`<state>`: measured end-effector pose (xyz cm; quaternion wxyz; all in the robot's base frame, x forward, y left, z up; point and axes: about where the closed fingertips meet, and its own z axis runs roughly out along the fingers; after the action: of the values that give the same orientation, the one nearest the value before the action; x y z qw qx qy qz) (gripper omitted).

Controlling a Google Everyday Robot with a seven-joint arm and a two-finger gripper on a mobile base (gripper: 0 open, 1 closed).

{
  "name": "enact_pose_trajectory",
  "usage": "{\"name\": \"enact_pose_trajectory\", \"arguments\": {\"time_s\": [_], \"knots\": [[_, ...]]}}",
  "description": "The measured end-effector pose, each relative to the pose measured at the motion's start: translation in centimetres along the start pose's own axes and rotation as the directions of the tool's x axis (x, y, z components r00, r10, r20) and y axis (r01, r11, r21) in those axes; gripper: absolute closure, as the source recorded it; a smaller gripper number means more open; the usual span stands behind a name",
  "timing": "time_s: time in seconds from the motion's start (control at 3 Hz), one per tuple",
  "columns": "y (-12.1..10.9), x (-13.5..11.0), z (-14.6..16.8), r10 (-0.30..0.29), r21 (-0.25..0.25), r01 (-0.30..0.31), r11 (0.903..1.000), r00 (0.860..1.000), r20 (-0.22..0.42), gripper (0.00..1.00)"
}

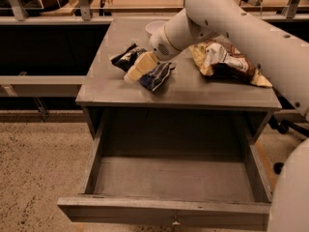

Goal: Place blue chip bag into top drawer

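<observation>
Reaching in from the right, the arm [231, 23] is holding the gripper [139, 67] low over the bag [158, 75], on the left front part of the table [203, 94]. Step, as judged: pick-up in hand, and nothing is lying in the drawer yet.

Entries:
- Gripper: lying across the bag's middle, touching it or nearly so. Open or clamped: cannot tell.
- Bag: lying crumpled on the tabletop, showing on both sides of the gripper, near the front edge.
- Drawer [164, 210]: standing open below the table's front edge, its floor showing bare.
- Yellow bag [224, 59]: lying to the right, apart from the blue one, partly under the arm.
- Bowl [154, 27]: sitting at the back, mostly hidden by the wrist.

Hazards, as judged:
- Foil being slick and crumpled, a shallow pinch on one fold is risking a slip during the lift.
- The bag lying near the edge, a push in place of a grip is risking shoving it off, onto the floor or into the drawer uncontrolled.
- The arm crossing over the yellow bag and close to the bowl, a wide swing is risking dragging either.
- A release too far forward is risking a landing on the front panel, not inside.
</observation>
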<state>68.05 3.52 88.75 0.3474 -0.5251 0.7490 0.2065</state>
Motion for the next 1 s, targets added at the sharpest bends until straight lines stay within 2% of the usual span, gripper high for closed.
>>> {"name": "enact_pose_trajectory", "arguments": {"time_s": [0.33, 1.0], "knots": [[-1.6, -0.2, 0.9, -0.016, 0.035, 0.015, 0.9993, 0.999, 0.034, 0.23], [-2.1, 0.5, 2.0, -0.078, 0.049, 0.074, 0.9960, 0.995, 0.070, 0.69]]}}
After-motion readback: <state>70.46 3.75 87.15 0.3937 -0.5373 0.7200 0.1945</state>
